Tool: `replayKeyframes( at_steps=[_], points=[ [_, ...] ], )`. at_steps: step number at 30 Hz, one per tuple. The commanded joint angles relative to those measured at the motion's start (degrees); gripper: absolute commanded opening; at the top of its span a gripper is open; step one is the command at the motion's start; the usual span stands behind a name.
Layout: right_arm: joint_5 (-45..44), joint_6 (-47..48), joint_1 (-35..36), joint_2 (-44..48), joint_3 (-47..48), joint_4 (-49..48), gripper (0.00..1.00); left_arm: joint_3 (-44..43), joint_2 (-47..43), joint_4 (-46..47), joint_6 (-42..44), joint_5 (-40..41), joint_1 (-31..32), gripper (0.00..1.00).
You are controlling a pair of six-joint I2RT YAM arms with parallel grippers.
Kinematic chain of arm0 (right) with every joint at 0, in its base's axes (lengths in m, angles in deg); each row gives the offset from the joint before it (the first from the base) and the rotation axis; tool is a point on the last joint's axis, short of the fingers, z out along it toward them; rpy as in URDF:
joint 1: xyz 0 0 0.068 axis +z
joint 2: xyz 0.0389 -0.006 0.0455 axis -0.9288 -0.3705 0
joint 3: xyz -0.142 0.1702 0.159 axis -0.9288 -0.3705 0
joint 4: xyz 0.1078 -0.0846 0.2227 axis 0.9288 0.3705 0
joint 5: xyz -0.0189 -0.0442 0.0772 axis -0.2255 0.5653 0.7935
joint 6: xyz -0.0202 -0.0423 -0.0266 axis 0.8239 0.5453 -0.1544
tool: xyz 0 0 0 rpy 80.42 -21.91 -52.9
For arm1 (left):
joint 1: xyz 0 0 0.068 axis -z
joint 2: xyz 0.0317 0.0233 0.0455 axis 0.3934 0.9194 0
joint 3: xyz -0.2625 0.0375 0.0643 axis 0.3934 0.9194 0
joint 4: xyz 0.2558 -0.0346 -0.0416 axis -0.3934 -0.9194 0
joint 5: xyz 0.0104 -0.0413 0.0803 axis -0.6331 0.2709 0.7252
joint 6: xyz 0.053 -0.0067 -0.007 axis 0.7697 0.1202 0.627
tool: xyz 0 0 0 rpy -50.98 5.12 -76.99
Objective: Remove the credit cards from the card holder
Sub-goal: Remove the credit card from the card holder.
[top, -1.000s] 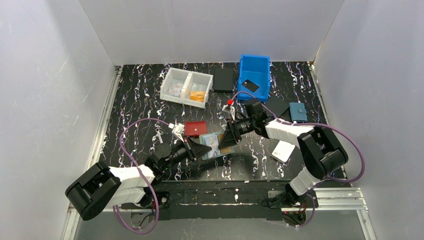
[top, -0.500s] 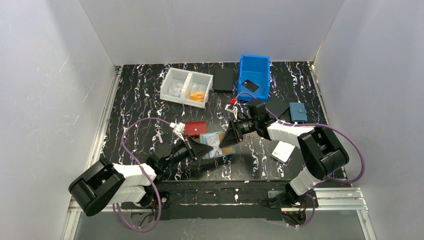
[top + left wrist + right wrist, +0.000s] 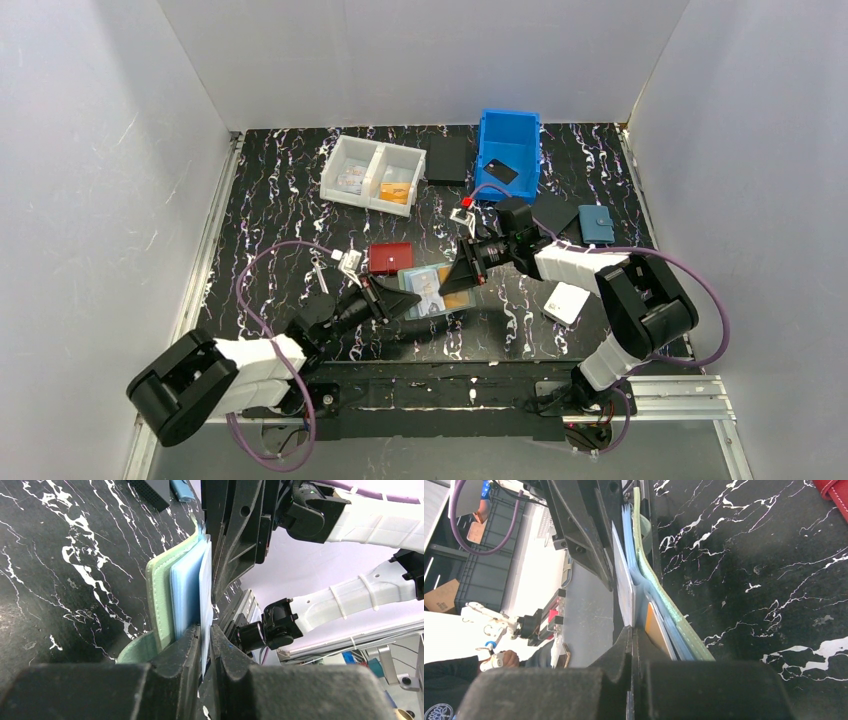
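Note:
The sage-green card holder (image 3: 432, 290) (image 3: 159, 595) (image 3: 684, 630) is held open above the black marbled table between my two grippers. A light blue card (image 3: 205, 585) (image 3: 623, 585) stands out of its blue pockets. My left gripper (image 3: 408, 297) (image 3: 206, 630) comes in from the left, its jaws close around that card's near edge. From the right, my right gripper (image 3: 462, 275) (image 3: 630, 630) is shut on the same card's opposite edge. An orange card (image 3: 654, 625) (image 3: 455, 298) sits in a pocket beside the right fingers. A black card (image 3: 498, 171) lies in the blue bin.
A red wallet (image 3: 390, 256) lies just behind the holder. Further back stand a white two-compartment tray (image 3: 372, 174), a black pad (image 3: 447, 158) and the blue bin (image 3: 508, 152). A small blue wallet (image 3: 597, 224) and a white wallet (image 3: 567, 300) lie to the right.
My right gripper has closed its jaws onto the light blue card. The left forearm has shifted slightly, with its gripper still at the holder.

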Motion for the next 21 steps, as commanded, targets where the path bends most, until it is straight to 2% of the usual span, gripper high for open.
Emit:
replayKeyframes(
  at_steps=[1,4,7,12,17,21],
  points=[
    [0.6,2.8,-0.5,-0.2,1.6,1.1,0.01,1.0,-6.2,-4.7,1.4,2.2,-0.5,0.09],
    [0.2,3.7,-0.5,-0.4,1.8,2.1,0.01,1.3,-7.7,-5.8,1.6,2.3,-0.9,0.03],
    [0.1,4.2,-0.5,-0.4,1.8,2.4,0.01,1.5,-7.7,-5.8,1.5,2.0,-1.0,0.04],
    [-0.5,4.9,-0.5,-0.7,2.0,3.4,0.01,1.2,-6.7,-5.9,1.4,1.3,-1.0,0.15],
    [-0.6,5.5,-0.5,-0.9,2.1,4.0,0.01,0.4,-4.1,-6.1,1.0,0.9,-1.0,0.32],
    [-0.5,5.5,-0.5,-1.3,2.2,4.2,0.01,-1.1,-1.1,-6.0,0.8,-0.7,-1.0,0.35]
  ],
)
